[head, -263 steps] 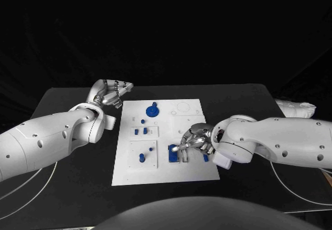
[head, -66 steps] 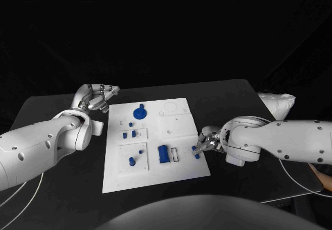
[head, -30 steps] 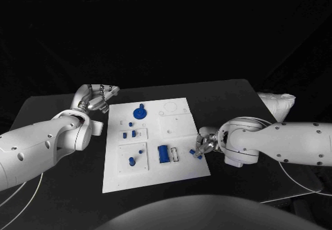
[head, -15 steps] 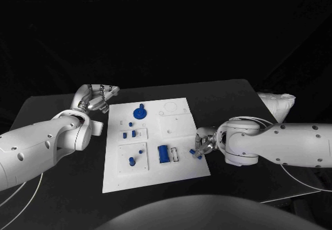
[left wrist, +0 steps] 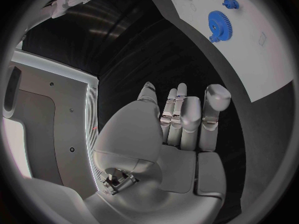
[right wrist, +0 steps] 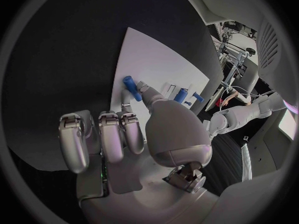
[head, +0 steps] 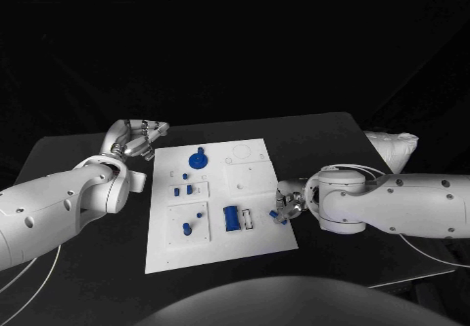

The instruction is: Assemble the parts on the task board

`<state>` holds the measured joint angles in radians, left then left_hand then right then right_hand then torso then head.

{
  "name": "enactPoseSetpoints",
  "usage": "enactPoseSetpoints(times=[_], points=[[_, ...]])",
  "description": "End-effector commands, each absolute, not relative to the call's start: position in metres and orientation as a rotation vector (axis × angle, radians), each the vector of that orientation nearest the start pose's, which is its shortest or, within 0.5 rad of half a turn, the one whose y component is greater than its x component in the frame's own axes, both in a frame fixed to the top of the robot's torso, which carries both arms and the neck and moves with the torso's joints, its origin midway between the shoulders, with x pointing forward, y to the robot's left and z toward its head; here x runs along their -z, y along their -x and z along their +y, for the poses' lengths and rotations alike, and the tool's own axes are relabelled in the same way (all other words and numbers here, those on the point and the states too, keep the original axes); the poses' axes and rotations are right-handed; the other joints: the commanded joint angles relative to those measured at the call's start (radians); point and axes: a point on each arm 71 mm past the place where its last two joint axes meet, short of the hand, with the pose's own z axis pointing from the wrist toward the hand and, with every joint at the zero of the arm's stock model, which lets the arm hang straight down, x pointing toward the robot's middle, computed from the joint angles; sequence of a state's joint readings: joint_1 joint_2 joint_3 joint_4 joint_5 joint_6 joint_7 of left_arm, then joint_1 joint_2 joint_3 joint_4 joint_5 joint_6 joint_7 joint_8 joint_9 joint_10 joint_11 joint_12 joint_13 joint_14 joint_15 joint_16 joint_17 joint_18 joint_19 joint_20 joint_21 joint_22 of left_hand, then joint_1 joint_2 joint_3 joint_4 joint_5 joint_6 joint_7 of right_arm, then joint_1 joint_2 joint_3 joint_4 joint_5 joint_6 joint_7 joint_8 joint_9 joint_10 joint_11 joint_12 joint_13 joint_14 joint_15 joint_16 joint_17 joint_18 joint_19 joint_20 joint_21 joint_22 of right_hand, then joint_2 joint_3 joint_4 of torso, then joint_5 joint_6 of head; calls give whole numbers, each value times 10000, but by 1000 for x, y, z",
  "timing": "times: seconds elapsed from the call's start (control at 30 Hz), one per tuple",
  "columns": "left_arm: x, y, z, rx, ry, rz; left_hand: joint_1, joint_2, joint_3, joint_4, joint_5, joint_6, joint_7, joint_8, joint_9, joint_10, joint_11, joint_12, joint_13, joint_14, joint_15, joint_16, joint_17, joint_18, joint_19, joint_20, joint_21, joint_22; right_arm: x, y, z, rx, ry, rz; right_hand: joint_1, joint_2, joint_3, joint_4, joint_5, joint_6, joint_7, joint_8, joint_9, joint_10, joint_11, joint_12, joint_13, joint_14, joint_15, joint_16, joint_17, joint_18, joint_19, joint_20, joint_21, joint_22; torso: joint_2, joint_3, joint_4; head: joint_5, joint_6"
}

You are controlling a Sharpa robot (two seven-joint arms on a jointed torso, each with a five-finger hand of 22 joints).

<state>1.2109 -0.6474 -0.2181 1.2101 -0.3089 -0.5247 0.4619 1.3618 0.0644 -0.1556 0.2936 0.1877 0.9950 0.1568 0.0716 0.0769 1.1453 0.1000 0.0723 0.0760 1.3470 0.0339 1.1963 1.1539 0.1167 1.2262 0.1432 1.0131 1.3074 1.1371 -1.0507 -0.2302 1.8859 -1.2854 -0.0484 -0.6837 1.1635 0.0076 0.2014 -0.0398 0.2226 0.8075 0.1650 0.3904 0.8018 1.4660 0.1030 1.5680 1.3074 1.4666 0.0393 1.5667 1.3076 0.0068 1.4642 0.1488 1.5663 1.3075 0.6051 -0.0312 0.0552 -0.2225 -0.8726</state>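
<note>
1 blue part [right wrist: 129,86] is pinched by the right hand [right wrist: 134,134].

The right robot hand [right wrist: 134,134] reaches to the edge of the white task board [right wrist: 156,64], which lies on the black worktop [right wrist: 69,59]. Its thumb tip touches a small blue peg [right wrist: 130,87] at that edge, the other fingers curled beside it. Several more blue parts [right wrist: 181,95] stand farther in on the board.

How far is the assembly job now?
Not done yet: the blue gear and a blue block sit on the task board. In hand: the right hand pinches a small blue part at the board's edge. Left: placing it; the left hand holds nothing.
</note>
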Motion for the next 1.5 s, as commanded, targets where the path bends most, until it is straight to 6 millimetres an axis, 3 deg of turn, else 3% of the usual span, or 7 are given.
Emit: enactPoseSetpoints(times=[0.03, 0.13, 0.37, 0.53, 0.77, 1.5], points=[[235, -523, 207, 11666, 7120, 14421, 29, 67, -63, -18, 33, -18, -33, 46, 13, 24, -25, 20, 9, -69, -21, -49, -10, -64, -52, -20, -38, 511, 282, -356, -241, -219, -625, 24001, 77, 194, 151, -21, 251, 186, -28, -1301, -3267, 1048, -119, 28, 2634, 1042, -111, 41, 2632, -68, 1066, -102, 45, 2633, 2, -3, -2, 7, 0], [235, -523, 207, 11666, 7123, 14426, 29, 67, -63, -18, 33, -18, -33, 46, 13, 24, -25, 20, 9, -69, -21, -49, -10, -64, -52, -20, -38, 511, 282, -356, -241, -263, -674, 24036, 359, 549, 554, -109, 826, 447, -92, -1471, -3440, 1048, -184, 28, 2634, 1042, -172, 41, 2632, -68, 1066, -161, 45, 2633, 3, -5, -1, 9, 0], [235, -523, 206, 11675, 7126, 14440, 29, 67, -63, -18, 33, -18, -33, 46, 13, 24, -25, 20, 9, -69, -21, -49, -10, -64, -52, -20, -38, 511, 284, -356, -242, -559, -1200, 24256, 530, 833, 1179, -190, 1534, 766, -94, -1859, -3786, 1048, -196, 28, 2634, 1042, -194, 41, 2632, -68, 1066, -201, 45, 2633, 2, -6, -1, 16, 0], [235, -523, 206, 11668, 7131, 14439, 29, 67, -63, -18, 33, -18, -33, 46, 13, 24, -25, 20, 9, -69, -21, -49, -10, -64, -52, -20, -38, 511, 285, -355, -242, -1082, -2121, 24461, 465, 764, 1462, -203, 1616, 828, -30, -2201, -4084, 1048, -143, 28, 2634, 1042, -154, 41, 2632, -68, 1066, -172, 45, 2633, 6, -3, 3, 29, 0], [235, -522, 207, 11647, 7139, 14427, 29, 67, -63, -18, 33, -18, -33, 46, 13, 24, -25, 20, 9, -69, -21, -49, -10, -64, -52, -20, -38, 511, 284, -352, -243, -2139, -3592, 24423, 437, 608, 1576, -262, 1597, 925, -3, -2381, -4272, 1048, -113, 28, 2634, 1042, -122, 41, 2632, -68, 1066, -143, 45, 2633, 4, 5, -4, 84, 0], [235, -523, 206, 11670, 7133, 14445, 36, 87, -90, -17, 34, -6, -39, 52, 16, 43, -31, 28, 13, -77, -25, -58, -20, -65, -46, -21, -40, 523, 272, -355, -241, -5590, -7719, 23919, 392, 394, 1606, -301, 1478, 1200, -24, -2518, -4477, 1048, -121, 28, 2634, 1042, -120, 41, 2632, -68, 1066, -129, 45, 2633, 5, 4, 6, 116, 0]])
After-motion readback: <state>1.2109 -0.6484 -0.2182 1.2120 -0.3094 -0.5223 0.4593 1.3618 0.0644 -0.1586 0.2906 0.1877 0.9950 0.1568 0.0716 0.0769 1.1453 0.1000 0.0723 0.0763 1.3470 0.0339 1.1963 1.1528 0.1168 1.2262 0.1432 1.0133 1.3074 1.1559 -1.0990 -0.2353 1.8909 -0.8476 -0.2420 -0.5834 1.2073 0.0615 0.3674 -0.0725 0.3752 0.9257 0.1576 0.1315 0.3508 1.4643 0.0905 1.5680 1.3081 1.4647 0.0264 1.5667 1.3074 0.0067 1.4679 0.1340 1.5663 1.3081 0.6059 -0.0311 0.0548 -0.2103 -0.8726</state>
